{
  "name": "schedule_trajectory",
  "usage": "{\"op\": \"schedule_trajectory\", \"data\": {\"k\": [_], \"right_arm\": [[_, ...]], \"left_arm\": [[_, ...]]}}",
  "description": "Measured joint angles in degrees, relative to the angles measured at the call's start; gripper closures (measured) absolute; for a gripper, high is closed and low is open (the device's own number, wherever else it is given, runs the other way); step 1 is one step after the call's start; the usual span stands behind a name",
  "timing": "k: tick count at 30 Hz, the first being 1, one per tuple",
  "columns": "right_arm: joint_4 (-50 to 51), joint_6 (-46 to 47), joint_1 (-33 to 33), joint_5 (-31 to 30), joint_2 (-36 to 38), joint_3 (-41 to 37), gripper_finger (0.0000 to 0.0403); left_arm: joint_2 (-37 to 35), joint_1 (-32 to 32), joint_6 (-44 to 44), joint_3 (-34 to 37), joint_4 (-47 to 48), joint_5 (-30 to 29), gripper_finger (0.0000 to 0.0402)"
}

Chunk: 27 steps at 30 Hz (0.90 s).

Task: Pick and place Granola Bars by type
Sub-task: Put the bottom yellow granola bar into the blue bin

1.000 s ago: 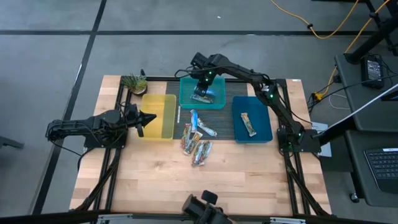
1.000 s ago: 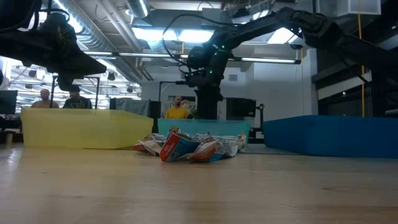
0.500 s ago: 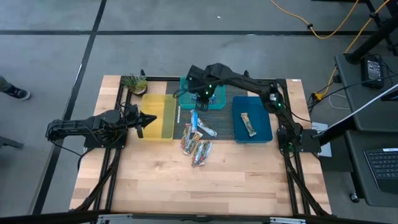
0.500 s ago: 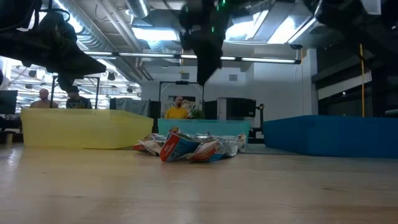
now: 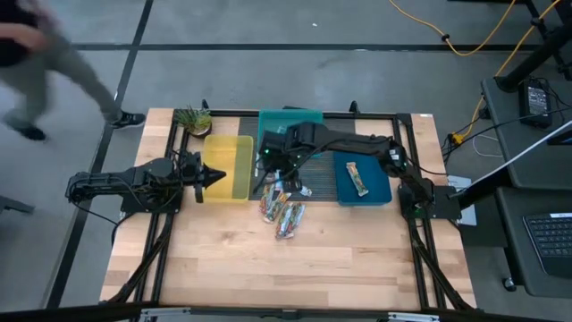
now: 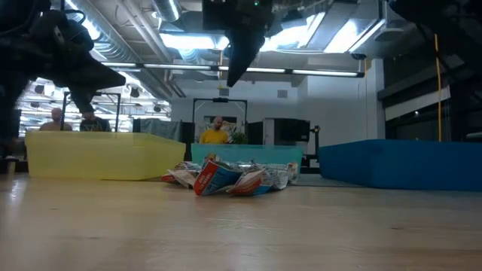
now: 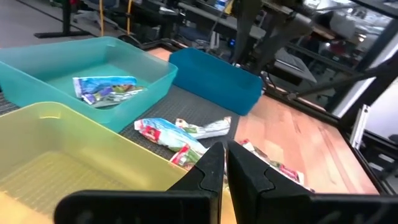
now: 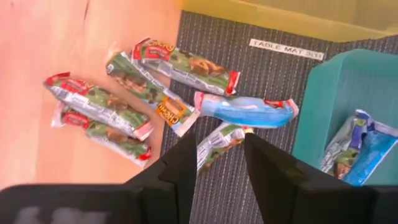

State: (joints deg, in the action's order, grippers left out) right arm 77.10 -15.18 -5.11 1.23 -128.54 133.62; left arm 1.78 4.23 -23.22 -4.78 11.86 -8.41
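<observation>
Several bars (image 5: 281, 207) lie loose in a pile on the table (image 5: 232, 259), between the yellow bin (image 5: 229, 167) and the blue bin (image 5: 363, 182); more sit already sorted in the teal bin (image 7: 93, 62) and one in the blue bin. Right end effector (image 8: 219, 163) hovers above the pile's far edge, fingers parted, nothing between them. Left end effector (image 7: 224, 171) waits beside the yellow bin, clenched, empty.

Handling, as judged: bars light, flat, foil wrappers crinkly and likely slick; contents firm enough for a pinch, but crimped ends would fold. Best hold looks like across the short width at mid-length. The green-and-white bar (image 8: 245, 112) lies on the mat (image 8: 261, 68), nearest the fingers; those overlapping on the wood may drag neighbours.
</observation>
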Motion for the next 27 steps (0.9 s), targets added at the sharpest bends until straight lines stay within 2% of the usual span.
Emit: {"op": "schedule_trajectory", "data": {"k": [6, 8, 14, 17, 21, 27], "right_arm": [[-1.6, -1.8, 0.5, -0.1, -0.2, -4.5, 0.0245], [-1.8, -3.8, 0.8, 0.0, -0.3, -6.8, 0.0226], [-10.8, -8.8, 2.7, -0.4, -0.4, -15.8, 0.0154], [-15.1, -11.6, 4.1, -0.7, -0.3, -19.2, 0.0134], [-19.9, -15.2, 5.6, -0.7, -0.3, -23.6, 0.0129], [-27.3, -21.5, 6.8, -3.0, -0.3, -28.9, 0.0147]], "left_arm": [[0.0, 0.0, 0.0, 0.0, 0.2, 2.5, 0.0388], [0.0, 0.0, 0.0, 0.0, 0.3, 2.8, 0.0388], [0.0, 0.0, 0.0, 0.0, 0.3, 3.0, 0.0388], [0.0, 0.0, 0.0, 0.0, 0.3, 3.5, 0.0388], [0.0, 0.0, 0.0, 0.0, 0.3, 3.6, 0.0388], [0.0, 0.0, 0.0, 0.0, 0.3, 3.6, 0.0388]]}}
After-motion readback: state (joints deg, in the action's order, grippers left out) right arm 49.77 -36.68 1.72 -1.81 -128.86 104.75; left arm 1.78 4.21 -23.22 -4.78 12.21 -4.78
